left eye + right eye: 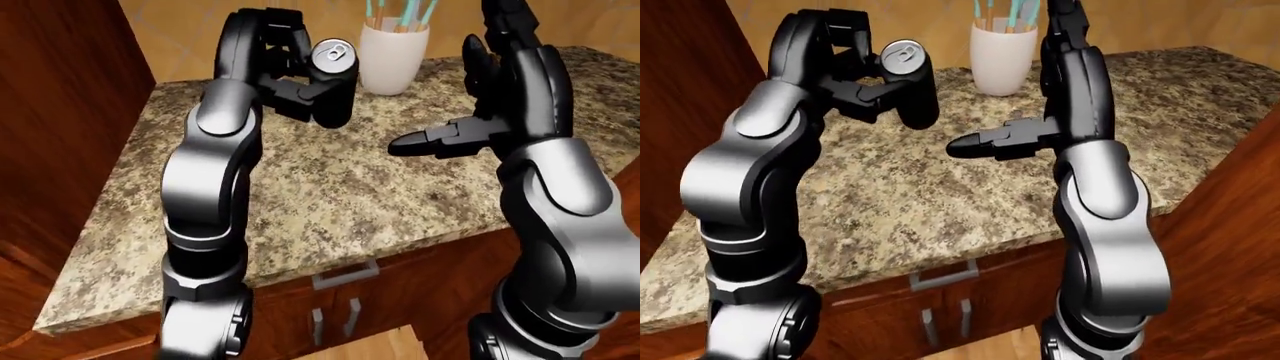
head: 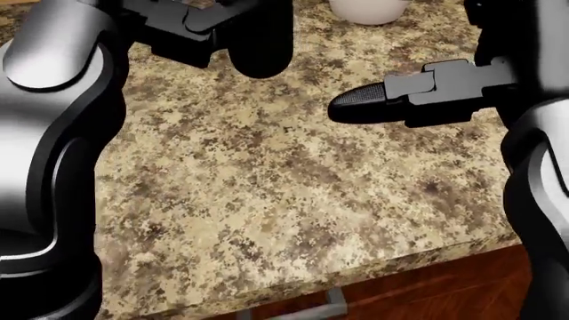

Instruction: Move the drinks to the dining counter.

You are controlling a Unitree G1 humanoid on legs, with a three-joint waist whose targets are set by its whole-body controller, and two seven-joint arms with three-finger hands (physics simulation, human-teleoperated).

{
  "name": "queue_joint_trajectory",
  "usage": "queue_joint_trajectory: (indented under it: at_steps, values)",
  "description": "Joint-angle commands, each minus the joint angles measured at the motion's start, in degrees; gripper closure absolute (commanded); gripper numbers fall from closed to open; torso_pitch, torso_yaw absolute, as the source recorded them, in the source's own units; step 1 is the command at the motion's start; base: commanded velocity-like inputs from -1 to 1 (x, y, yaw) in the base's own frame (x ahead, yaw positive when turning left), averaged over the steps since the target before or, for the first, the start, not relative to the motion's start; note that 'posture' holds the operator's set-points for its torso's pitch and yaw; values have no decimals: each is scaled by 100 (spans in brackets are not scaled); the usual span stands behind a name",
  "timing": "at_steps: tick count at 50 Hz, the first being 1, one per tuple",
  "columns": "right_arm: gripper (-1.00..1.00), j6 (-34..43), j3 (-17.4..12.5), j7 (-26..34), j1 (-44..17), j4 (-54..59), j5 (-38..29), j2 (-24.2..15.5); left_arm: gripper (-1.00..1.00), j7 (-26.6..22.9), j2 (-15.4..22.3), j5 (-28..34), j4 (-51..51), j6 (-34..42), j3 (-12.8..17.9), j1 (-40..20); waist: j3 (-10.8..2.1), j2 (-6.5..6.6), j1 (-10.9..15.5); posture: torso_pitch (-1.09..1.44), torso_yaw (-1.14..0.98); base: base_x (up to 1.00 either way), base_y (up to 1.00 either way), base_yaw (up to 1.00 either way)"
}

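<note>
A black drink can (image 1: 335, 86) with a silver top is tilted, its top towards me. My left hand (image 1: 300, 84) is shut on it and holds it above the granite counter (image 1: 330, 195), near the top of the left-eye view. In the head view only the can's dark body (image 2: 262, 40) shows, at the top. My right hand (image 1: 440, 139) is open and empty to the right of the can, apart from it, with one finger (image 2: 365, 100) pointing left over the counter.
A white cup (image 1: 392, 52) holding teal sticks stands on the counter just right of the can. A tall wooden panel (image 1: 60, 112) borders the counter's left side. A drawer handle (image 1: 345, 274) and wooden cabinet fronts are below the counter's near edge.
</note>
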Motion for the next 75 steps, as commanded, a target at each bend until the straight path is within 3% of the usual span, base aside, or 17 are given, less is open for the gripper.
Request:
queue_joint_trajectory:
  at_steps: [1,4,20,23,27,35,39,42,44,47,50,53,59,62,70,74,75]
  values:
    - [-100,-175,-6,20,-168,-142,-24,-15,100,93,82,69,-231,-245,136,-239,-157,-39,36,0,0,-49,26,0]
    - [-100,-157,-1,38,-183,-148,-50,-5,100,97,89,62,-260,-219,127,-252,-203,458,56,0,0,-50,28,0]
    - [-100,-177,26,65,-92,-210,-126,73,100,112,103,36,-411,-136,140,-174,-43,137,-123,0,0,-82,30,0]
    - [-100,-202,23,77,-85,-195,-137,80,100,110,101,23,-420,-128,136,-175,57,-160,-162,0,0,-99,34,0]
    - [-100,-244,29,82,-40,-199,-151,99,100,119,102,24,-440,-104,129,-178,-303,-460,-207,0,0,-100,36,0]
    - [-100,-201,42,101,-108,-195,-173,113,100,113,132,7,-496,-27,141,-216,-222,-472,-95,0,0,-100,41,0]
    - [-100,-171,39,104,-112,-234,-169,131,100,113,147,5,-547,27,148,-214,26,-361,-159,0,0,-100,53,0]
    - [-100,-149,58,98,-130,-246,-170,141,100,112,154,-3,-547,32,160,-226,10,220,-194,0,0,-98,63,0]
    - [-100,-179,49,105,-125,-248,-148,159,100,111,169,-5,-538,14,166,-218,27,-10,-117,0,0,-73,94,0]
    - [-100,-206,36,102,-96,-259,-96,198,100,115,189,-21,-542,21,192,-224,27,268,58,0,0,-18,0,100]
    - [-100,-166,31,92,-111,-285,-72,192,100,125,194,-37,-587,66,196,-239,98,-21,242,0,0,0,0,100]
    - [-100,-196,33,78,-79,-281,-52,199,100,138,192,-34,-601,43,176,-201,146,-676,506,0,0,0,0,100]
    - [-100,-144,76,52,-93,-345,-35,206,100,137,210,-52,-702,128,197,-200,225,-97,441,0,0,0,0,100]
    - [-100,-137,87,47,-82,-366,-35,212,100,139,221,-58,-707,118,200,-180,-60,517,295,0,0,0,0,100]
    - [-100,-206,106,48,-31,-344,-37,233,100,145,235,-60,-704,90,191,-154,226,-202,201,0,0,0,0,100]
    - [-100,-185,113,51,-36,-354,-44,235,100,139,235,-60,-732,113,195,-152,100,-705,98,0,0,0,0,100]
    - [-100,-187,115,53,-37,-351,-45,236,100,138,237,-60,-735,117,195,-154,193,-562,132,0,0,0,0,100]
